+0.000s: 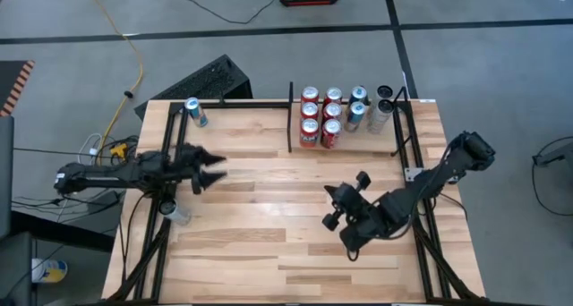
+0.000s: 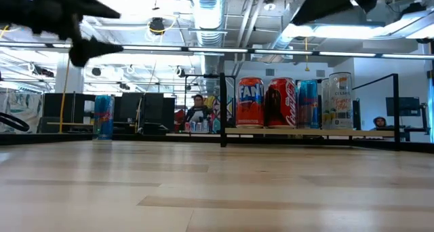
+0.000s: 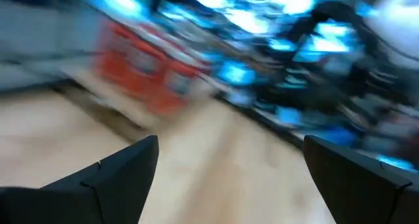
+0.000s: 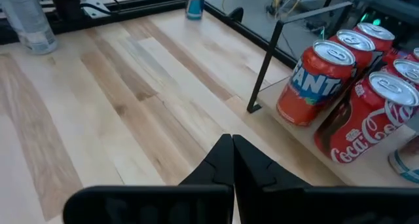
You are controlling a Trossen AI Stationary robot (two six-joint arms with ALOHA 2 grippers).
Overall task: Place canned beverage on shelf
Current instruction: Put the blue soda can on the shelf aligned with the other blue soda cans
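A blue can (image 1: 195,112) stands upright on the table near its far left corner; it also shows in the low view (image 2: 103,117) and the right wrist view (image 4: 194,2). The shelf (image 1: 369,141) is a wood bay at the far right, behind a thin black divider bar (image 1: 290,118). It holds several upright cans, among them an orange Fanta (image 4: 314,83) and a red Coca-Cola (image 4: 366,119). My left gripper (image 1: 213,172) is open and empty above the table's left side, nearer than the blue can. My right gripper (image 4: 232,152) is shut and empty over the table's middle right (image 1: 333,194).
A silver-white can stands at the table's left edge (image 1: 175,212). Black tube frames run along the left (image 1: 166,163) and right (image 1: 412,163) sides. Bare wood lies between the two grippers (image 1: 269,190). People show in the room beyond (image 2: 196,110).
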